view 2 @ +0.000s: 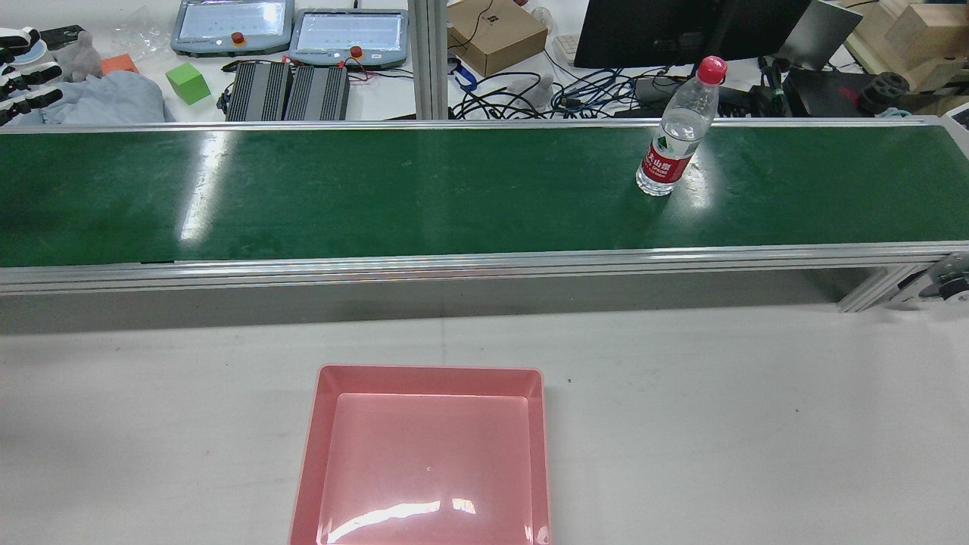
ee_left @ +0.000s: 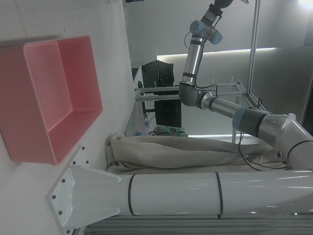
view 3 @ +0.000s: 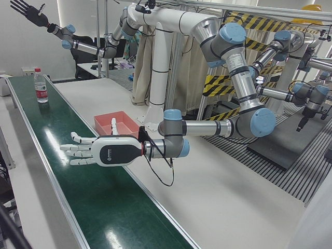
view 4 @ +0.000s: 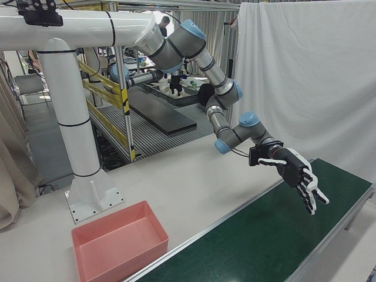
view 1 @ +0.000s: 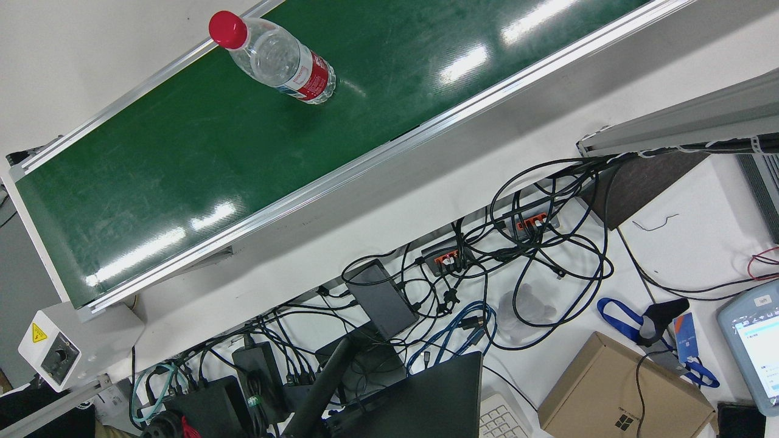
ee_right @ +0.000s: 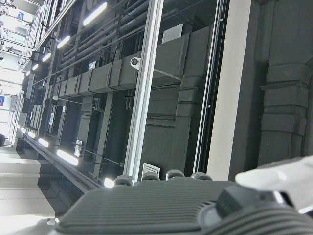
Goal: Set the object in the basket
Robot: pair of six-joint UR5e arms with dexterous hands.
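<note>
A clear water bottle (view 2: 676,129) with a red cap and red label stands upright on the green conveyor belt (view 2: 378,189), toward the robot's right end; it also shows as the bottle (view 1: 280,58) and, small, the bottle (view 3: 40,86). The empty pink basket (view 2: 428,376) sits on the grey table before the belt, seen too as the basket (view 3: 106,120) and the basket (view 4: 111,226). My left hand (view 3: 96,150) hovers flat over the belt's other end, open, far from the bottle. My right hand (view 3: 28,11) is raised high, open, holding nothing.
Beyond the belt lie two teach pendants (view 2: 288,30), a cardboard box (view 2: 496,34), a green cube (view 2: 187,82), a monitor and tangled cables (view 1: 487,274). The white pedestal (view 4: 76,147) stands behind the basket. Aluminium rails edge the belt.
</note>
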